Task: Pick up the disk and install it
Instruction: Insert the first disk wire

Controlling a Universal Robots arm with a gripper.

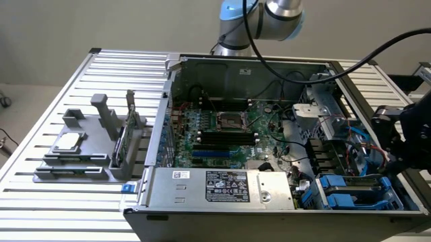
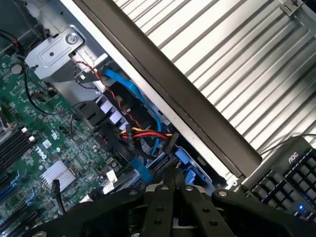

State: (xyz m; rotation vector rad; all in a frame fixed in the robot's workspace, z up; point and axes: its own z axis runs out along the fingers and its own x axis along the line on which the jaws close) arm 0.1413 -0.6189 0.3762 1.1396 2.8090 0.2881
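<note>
So the open case (image 1: 256,70) sat mid-frame on the slatted table (image 1: 40,201), rack (image 1: 74,160) at frame left. Inside it, motherboard (image 1: 222,131) in the centre, power supply (image 1: 222,186) lower centre, drive bay (image 1: 350,191) lower right, gripper (image 2: 174,180) right by it.

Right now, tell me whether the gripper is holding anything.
No, the gripper is shut, its fingers pressed together with nothing between them.

Probably a robotics lab: an opened desktop computer case (image 1: 243,75) lies on a slatted metal bench (image 1: 47,212), a robot arm (image 1: 276,15) rises behind, a keyboard (image 2: 289,180) alongside.
</note>
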